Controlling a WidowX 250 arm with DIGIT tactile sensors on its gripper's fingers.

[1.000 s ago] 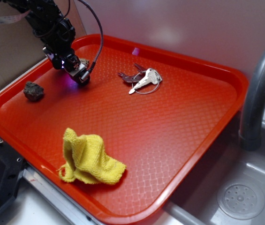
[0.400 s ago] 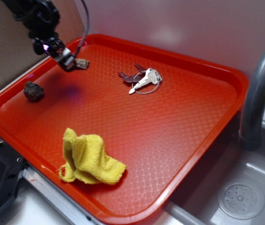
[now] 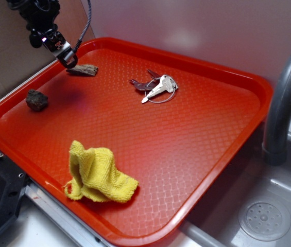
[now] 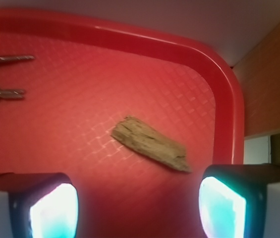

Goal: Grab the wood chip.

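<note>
The wood chip [image 3: 83, 70] is a flat grey-brown sliver lying on the red tray [image 3: 212, 154] near its far left corner. In the wrist view the wood chip [image 4: 150, 144] lies slantwise ahead of the fingers, touched by nothing. My gripper [image 3: 66, 59] hangs above the tray, just left of the chip and raised off it. The gripper [image 4: 137, 210] is open, with only bare tray between its two lit pads [image 4: 55, 210].
A dark lumpy rock [image 3: 36, 99] sits near the tray's left rim. A bunch of keys [image 3: 155, 85] lies at the back middle, a crumpled yellow cloth [image 3: 100, 174] at the front. A brown board [image 3: 6, 67] stands left; a grey faucet [image 3: 284, 98] and sink drain [image 3: 264, 220] are right.
The gripper has risen and drawn back to the left, off the spot by the chip. The chip, partly hidden before, now shows whole on the tray.
</note>
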